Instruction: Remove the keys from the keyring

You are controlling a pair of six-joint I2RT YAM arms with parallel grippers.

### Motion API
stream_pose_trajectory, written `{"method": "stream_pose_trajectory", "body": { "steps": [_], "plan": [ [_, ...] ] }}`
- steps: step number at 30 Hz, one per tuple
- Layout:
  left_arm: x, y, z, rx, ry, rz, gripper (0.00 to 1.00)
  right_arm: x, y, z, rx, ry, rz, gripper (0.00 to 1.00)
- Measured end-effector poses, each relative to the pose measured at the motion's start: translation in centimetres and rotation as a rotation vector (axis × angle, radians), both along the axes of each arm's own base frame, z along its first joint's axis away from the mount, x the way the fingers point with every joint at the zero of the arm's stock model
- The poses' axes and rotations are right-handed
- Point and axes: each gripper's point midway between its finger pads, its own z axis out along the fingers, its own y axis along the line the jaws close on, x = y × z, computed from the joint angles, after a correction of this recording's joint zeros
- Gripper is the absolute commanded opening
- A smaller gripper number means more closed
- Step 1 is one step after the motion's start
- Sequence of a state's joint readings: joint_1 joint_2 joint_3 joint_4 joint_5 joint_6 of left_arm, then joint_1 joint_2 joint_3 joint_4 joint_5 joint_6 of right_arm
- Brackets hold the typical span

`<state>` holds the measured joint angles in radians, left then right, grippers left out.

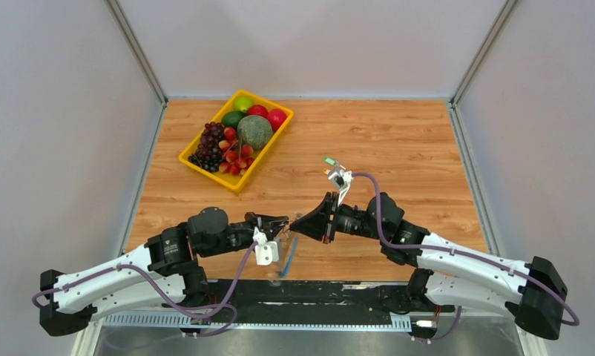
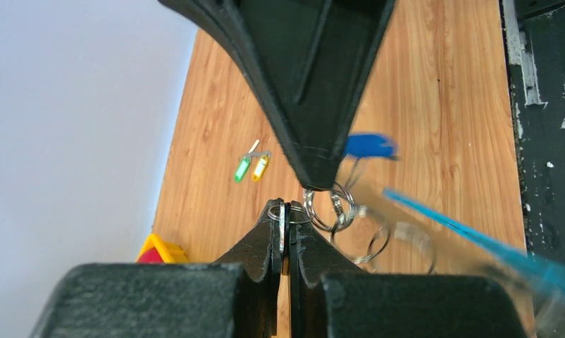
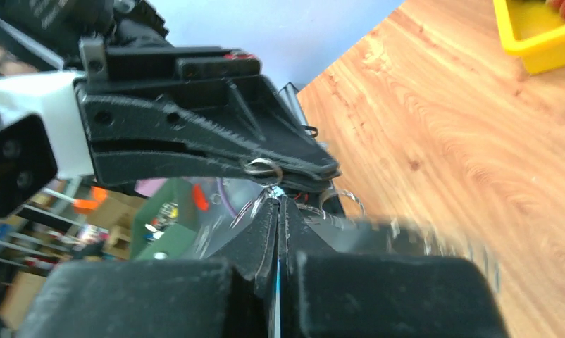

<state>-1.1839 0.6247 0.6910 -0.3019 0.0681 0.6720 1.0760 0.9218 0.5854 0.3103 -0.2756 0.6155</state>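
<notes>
The keyring [image 2: 336, 211] is a bunch of linked silvery rings with a light-blue strip [image 2: 463, 232], held in the air between my two grippers. My left gripper [image 2: 285, 211] is shut on a small silvery ring of it. My right gripper [image 3: 278, 201] is shut on the keyring, with the blue strip showing between its jaws. In the top view the grippers meet tip to tip, left [image 1: 282, 222] and right [image 1: 296, 221], and the strip [image 1: 289, 256] hangs below. A blue key head [image 2: 368, 146] hangs by the rings. A green key [image 2: 242, 170] and an orange key [image 2: 261, 167] lie loose on the table. No black key shows.
A yellow fruit tray [image 1: 187, 157] stands at the back left of the wooden table [image 1: 398, 141]. The loose keys lie beyond the right wrist [image 1: 329, 161]. Grey walls close in the table on the left, right and back.
</notes>
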Motion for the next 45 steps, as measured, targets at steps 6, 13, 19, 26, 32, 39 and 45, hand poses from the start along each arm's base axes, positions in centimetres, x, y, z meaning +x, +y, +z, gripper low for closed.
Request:
{"method": "stream_pose_trajectory", "body": {
  "steps": [6, 13, 19, 26, 32, 39, 45],
  "plan": [
    [0.0, 0.1, -0.4, 0.015, 0.003, -0.001, 0.00, 2.4, -0.1, -1.1, 0.052, 0.237, 0.008, 0.00],
    [-0.1, 0.2, -0.4, 0.016, 0.003, -0.002, 0.00, 1.7, 0.5, -1.6, 0.005, 0.270, 0.083, 0.09],
    [-0.1, 0.1, -0.4, 0.016, 0.003, -0.004, 0.00, 1.6, -0.3, 0.0, 0.004, 0.147, 0.069, 0.30],
    [-0.1, 0.0, -0.4, 0.018, 0.004, -0.005, 0.00, 1.7, -2.6, 2.2, 0.016, -0.064, -0.002, 0.32],
    [0.0, 0.0, -0.5, 0.018, 0.008, 0.000, 0.00, 1.4, -3.5, 2.6, 0.002, -0.169, -0.003, 0.34],
    [1.3, -0.9, -1.9, 0.091, 0.086, 0.081, 0.00, 1.0, -3.7, 1.6, -0.037, -0.199, 0.011, 0.35],
    [3.8, -2.0, -2.5, 0.214, 0.202, 0.269, 0.00, 0.5, -4.9, 1.3, -0.035, -0.234, -0.005, 0.35]
  ]
}}
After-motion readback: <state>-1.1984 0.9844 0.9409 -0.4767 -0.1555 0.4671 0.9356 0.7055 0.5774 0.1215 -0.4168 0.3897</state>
